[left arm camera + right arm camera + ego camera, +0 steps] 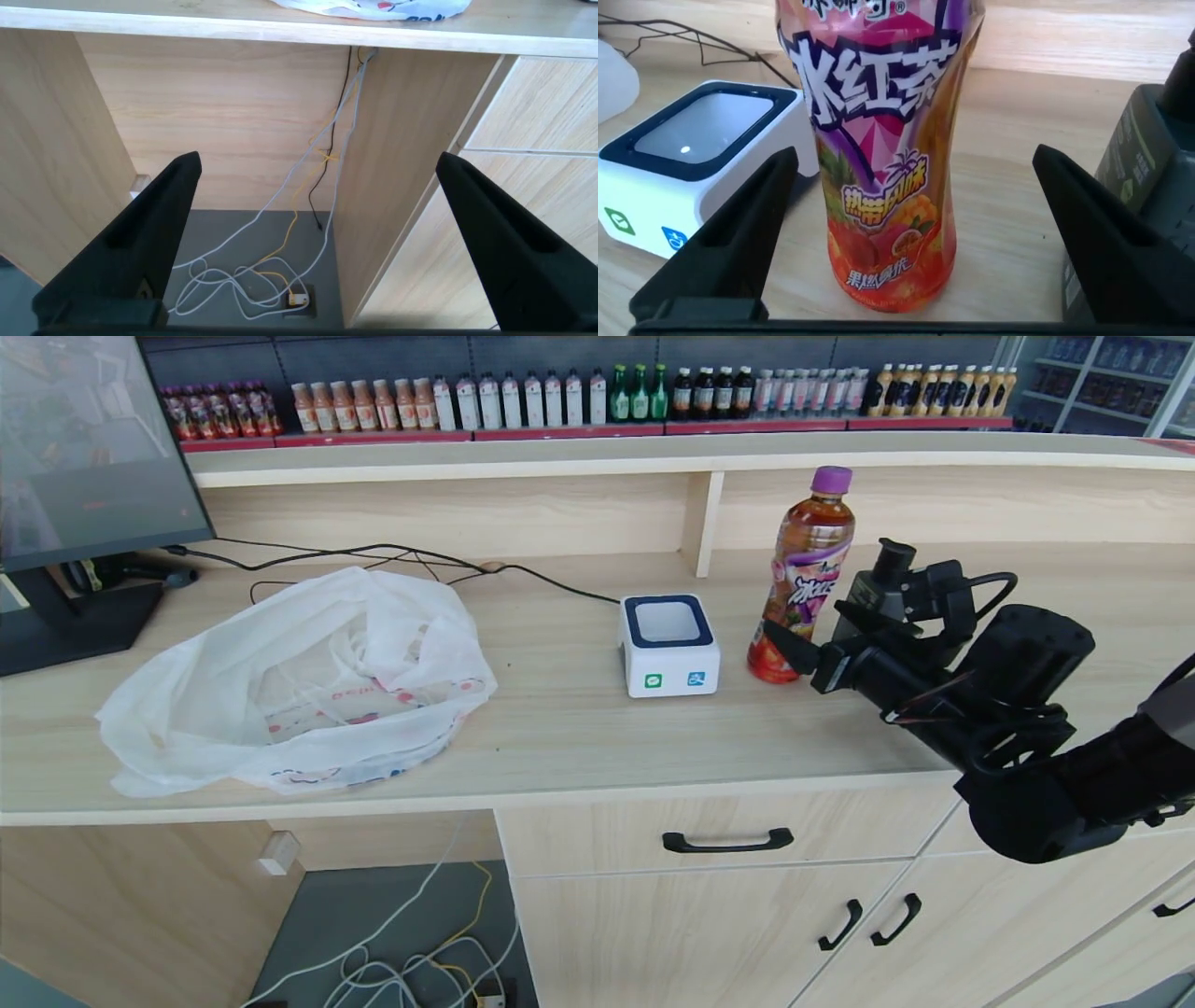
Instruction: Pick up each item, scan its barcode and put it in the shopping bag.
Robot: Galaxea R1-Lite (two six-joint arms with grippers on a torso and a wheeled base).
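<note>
A tea bottle (pixel 805 574) with a purple cap and an orange-pink label stands upright on the wooden counter (pixel 560 728), just right of the white barcode scanner (pixel 668 645). The white shopping bag (pixel 299 686) lies open on the counter's left part. My right gripper (pixel 822 637) is open at the bottle's lower half, on its right side. In the right wrist view the bottle (pixel 887 140) stands between the two spread fingers of the right gripper (pixel 912 163), with the scanner (pixel 701 163) beside it. My left gripper (pixel 318 163) is open and holds nothing, low in front of the counter's open underside.
A monitor (pixel 84 439) on a black stand occupies the counter's far left, with cables (pixel 392 555) running behind the bag. A dark grey device (pixel 1148 177) sits close beside the bottle. Drawers with black handles (pixel 728 843) lie below the counter. Loose cables (pixel 271 280) lie on the floor.
</note>
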